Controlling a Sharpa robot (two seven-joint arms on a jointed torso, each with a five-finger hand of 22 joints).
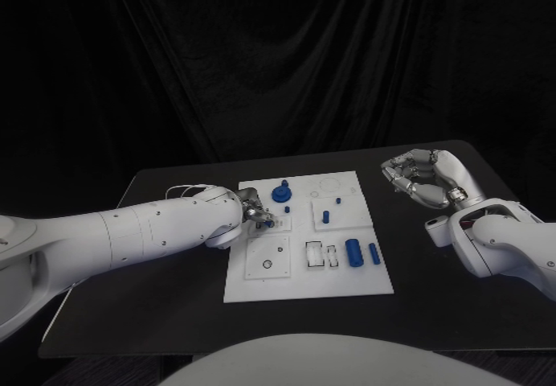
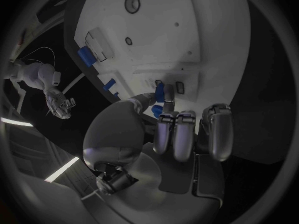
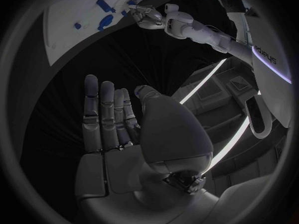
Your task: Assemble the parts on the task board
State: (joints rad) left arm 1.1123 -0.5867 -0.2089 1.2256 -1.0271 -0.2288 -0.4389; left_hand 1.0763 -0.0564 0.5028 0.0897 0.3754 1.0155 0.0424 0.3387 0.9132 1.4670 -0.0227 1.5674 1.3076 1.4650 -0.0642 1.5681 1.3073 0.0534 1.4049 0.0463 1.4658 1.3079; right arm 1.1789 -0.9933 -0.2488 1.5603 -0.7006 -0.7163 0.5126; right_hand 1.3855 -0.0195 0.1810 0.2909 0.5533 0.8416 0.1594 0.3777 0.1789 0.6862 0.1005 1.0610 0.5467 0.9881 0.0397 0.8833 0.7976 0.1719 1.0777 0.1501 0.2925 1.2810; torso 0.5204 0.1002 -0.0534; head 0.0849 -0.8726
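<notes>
The white task board (image 1: pixel 304 277) lies in the middle of the black table. My left hand (image 1: pixel 253 215) hovers over the board's left edge and pinches a small blue part (image 2: pixel 160 91) between thumb and fingers, just above the board (image 2: pixel 162 30). A blue knob (image 1: pixel 282 192), a small blue peg (image 1: pixel 327 215) and two blue cylinders (image 1: pixel 353 252) (image 1: pixel 374 253) sit on the board. My right hand (image 1: pixel 423 178) is raised to the right of the board, fingers half curled, holding nothing; its palm (image 3: pixel 118 129) is bare in the right wrist view.
The black table (image 1: pixel 151 314) extends on both sides of the board, with its front edge near me. A dark curtain hangs behind the table. The left arm (image 1: pixel 128 233) crosses the table's left part.
</notes>
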